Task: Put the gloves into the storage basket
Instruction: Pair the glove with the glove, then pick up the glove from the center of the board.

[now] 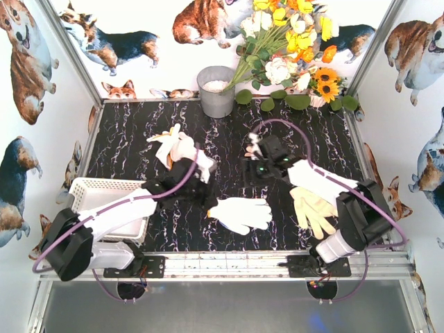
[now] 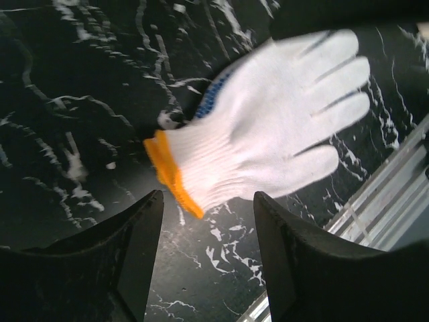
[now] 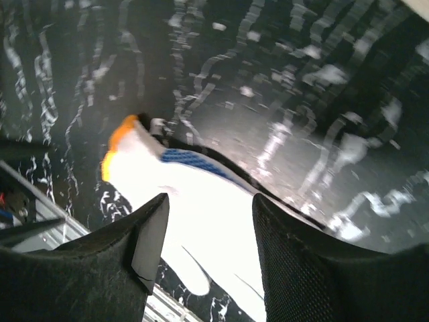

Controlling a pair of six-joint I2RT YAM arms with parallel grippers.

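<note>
In the top view the left arm covers the near-right part of the storage basket (image 1: 89,189), and the right arm overlaps the cream-yellow glove (image 1: 313,209) at 4 o'clock. The right wrist view is smeared — the orange-cuffed white glove (image 3: 181,181) runs behind the right gripper (image 3: 209,208) and off the bottom edge.

A grey metal bucket (image 1: 216,90) stands at the far edge of the black, white-veined marble tabletop (image 1: 132,132). A bunch of white, yellow and orange flowers (image 1: 291,41) lies just to its right. White corgi-printed walls (image 1: 28,48) enclose the tabletop.
</note>
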